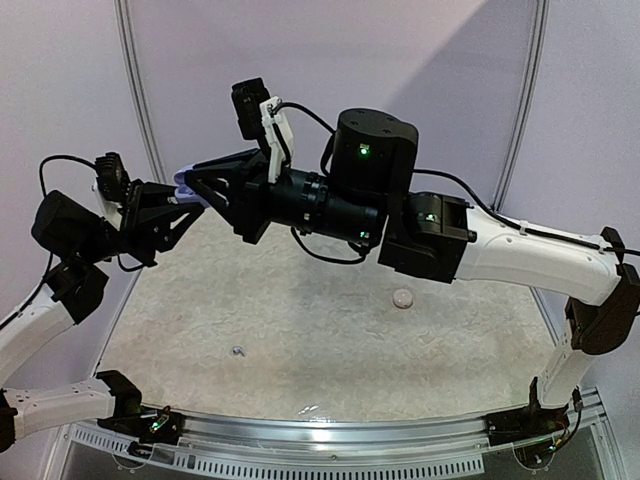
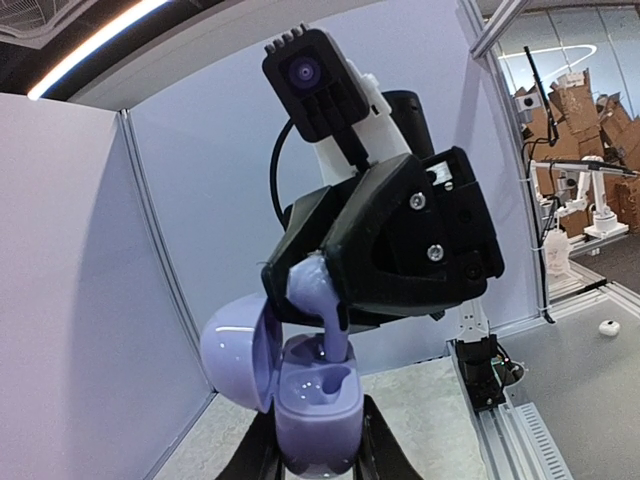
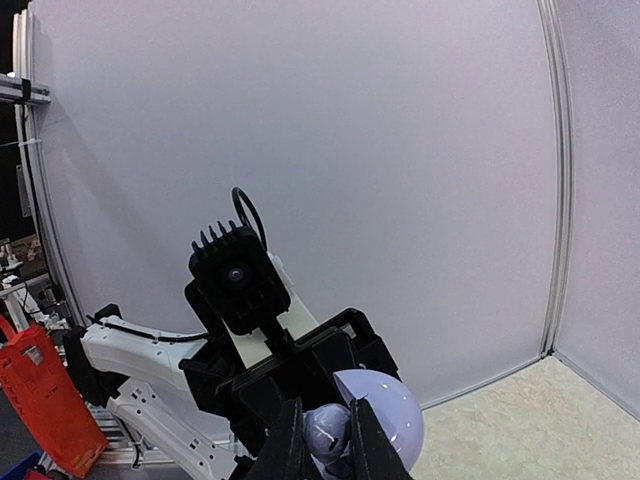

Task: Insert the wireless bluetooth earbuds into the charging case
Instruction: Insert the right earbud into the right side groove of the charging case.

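My left gripper (image 1: 178,203) is shut on the charging case (image 2: 318,400), a pale lavender case held high above the table with its lid (image 2: 240,355) swung open to the left. My right gripper (image 1: 203,183) is shut on one lavender earbud (image 2: 322,295), with the stem reaching down into the case's far socket. The near socket (image 2: 340,382) is empty. In the right wrist view the earbud (image 3: 328,435) sits between my fingertips (image 3: 295,445), with the lid (image 3: 388,408) behind it. A small pale piece (image 1: 403,297) lies on the table; it may be the other earbud.
The pale fuzzy table mat (image 1: 330,340) lies below both arms. A tiny grey speck (image 1: 237,351) lies on it near the front left. White panels wall the back and sides. A metal rail (image 1: 330,430) runs along the near edge.
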Controlling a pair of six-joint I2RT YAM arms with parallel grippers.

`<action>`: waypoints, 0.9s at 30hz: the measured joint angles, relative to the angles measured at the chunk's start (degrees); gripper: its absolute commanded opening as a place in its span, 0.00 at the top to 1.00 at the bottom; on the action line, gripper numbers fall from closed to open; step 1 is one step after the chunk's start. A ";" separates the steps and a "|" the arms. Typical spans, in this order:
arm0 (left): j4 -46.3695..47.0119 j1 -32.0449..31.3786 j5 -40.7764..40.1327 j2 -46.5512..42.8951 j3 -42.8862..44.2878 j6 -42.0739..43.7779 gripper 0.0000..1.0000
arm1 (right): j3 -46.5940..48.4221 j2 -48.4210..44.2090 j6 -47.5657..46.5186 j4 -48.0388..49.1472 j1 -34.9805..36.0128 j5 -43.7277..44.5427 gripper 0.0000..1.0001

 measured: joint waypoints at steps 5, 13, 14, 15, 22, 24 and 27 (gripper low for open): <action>-0.13 0.00 -0.22 0.00 -0.44 -0.22 1.00 | -1.90 -0.44 2.29 2.08 -0.50 0.02 0.87; -0.13 0.00 -0.87 -0.04 -0.55 -0.31 1.00 | -2.34 -0.57 3.82 2.47 -0.57 1.20 0.79; -0.07 0.00 -1.03 -0.09 -0.57 -0.35 1.00 | -2.47 -0.63 4.07 2.45 -0.59 1.40 0.79; -0.15 0.00 -1.14 -0.11 -0.59 -0.39 1.00 | -2.60 -0.72 4.22 2.40 -0.59 1.57 0.79; -0.04 0.00 -1.70 -0.15 -0.59 -0.83 1.00 | -1.46 -0.72 4.66 0.55 -0.59 2.99 0.77; 0.07 0.00 -1.97 -0.15 -0.59 -0.94 1.00 | -0.90 -0.72 4.59 -0.46 -0.57 3.48 0.76; -0.02 0.00 -2.38 -0.17 -0.59 -1.22 1.00 | -0.55 -0.72 4.50 -1.53 -0.57 4.76 0.70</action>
